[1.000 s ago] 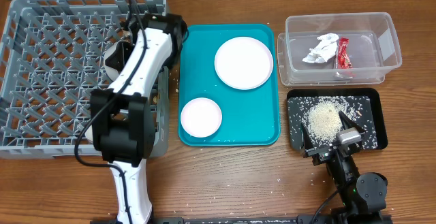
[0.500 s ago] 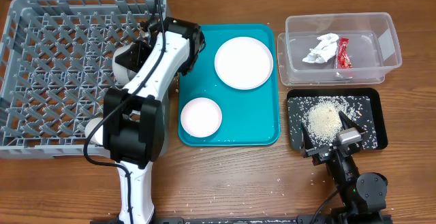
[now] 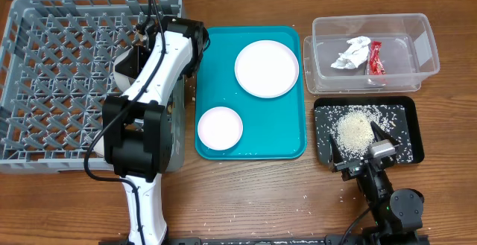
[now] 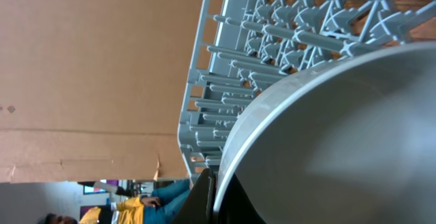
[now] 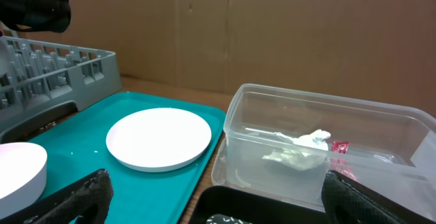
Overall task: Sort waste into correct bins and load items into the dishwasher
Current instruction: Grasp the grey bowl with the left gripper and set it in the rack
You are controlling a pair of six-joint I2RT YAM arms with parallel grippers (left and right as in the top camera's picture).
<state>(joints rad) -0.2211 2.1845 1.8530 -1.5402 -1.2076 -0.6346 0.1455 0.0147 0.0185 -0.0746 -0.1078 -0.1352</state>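
Note:
My left gripper [image 4: 215, 191] is shut on the rim of the grey-green bowl [image 4: 340, 135], held on edge over the right side of the grey dish rack [image 3: 59, 81]; the bowl also shows in the overhead view [image 3: 122, 65]. The pale-pink plate [image 3: 266, 68] and pink bowl [image 3: 220, 127] sit on the teal tray [image 3: 283, 137]. The napkin [image 3: 352, 53] and red wrapper [image 3: 375, 57] lie in the clear tub [image 3: 421, 48]. Rice [image 3: 353, 130] is heaped in the black tray [image 3: 406, 118]. My right gripper [image 3: 359, 150] is open and empty at that tray's near edge. No cup or chopsticks show.
Loose rice grains lie scattered on the wooden table [image 3: 261, 200] near the black tray and along the front. A cardboard wall [image 5: 272, 33] stands behind the table. The left arm's body lies across the rack's right edge, beside the teal tray.
Half a second ago the left arm had swung right toward the teal tray with the bowl; it is now back left over the rack's right side. The right arm has not moved.

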